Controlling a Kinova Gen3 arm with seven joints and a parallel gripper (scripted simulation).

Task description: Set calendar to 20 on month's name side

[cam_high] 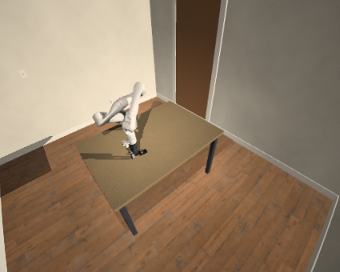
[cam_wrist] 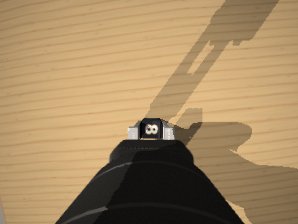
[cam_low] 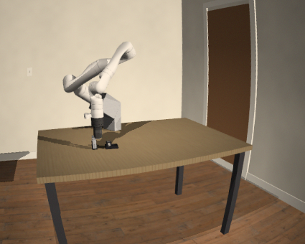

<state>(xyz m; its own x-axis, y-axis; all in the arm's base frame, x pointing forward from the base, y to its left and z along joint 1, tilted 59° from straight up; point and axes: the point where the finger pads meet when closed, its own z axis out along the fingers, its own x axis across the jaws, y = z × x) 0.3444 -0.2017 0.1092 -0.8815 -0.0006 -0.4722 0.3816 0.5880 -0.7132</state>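
Note:
My gripper (cam_wrist: 151,126) points straight down at the table. Its two grey fingertips stand against both sides of a small black cube (cam_wrist: 150,129) whose top face shows a white 8. In the exterior view this cube (cam_low: 94,144) stands on the table under the gripper (cam_low: 95,141). Just to its right lies the low dark calendar tray (cam_low: 112,146), with a small dark piece carrying a white mark at its left end. In the top view the gripper (cam_high: 133,154) and the tray (cam_high: 144,152) sit close together near the table's middle. The tray's contents are too small to read.
The wooden table (cam_low: 141,147) has dark legs. The arm's grey base block (cam_low: 111,114) stands at the back edge behind the gripper. The arm's shadow falls across the table to the right of the cube.

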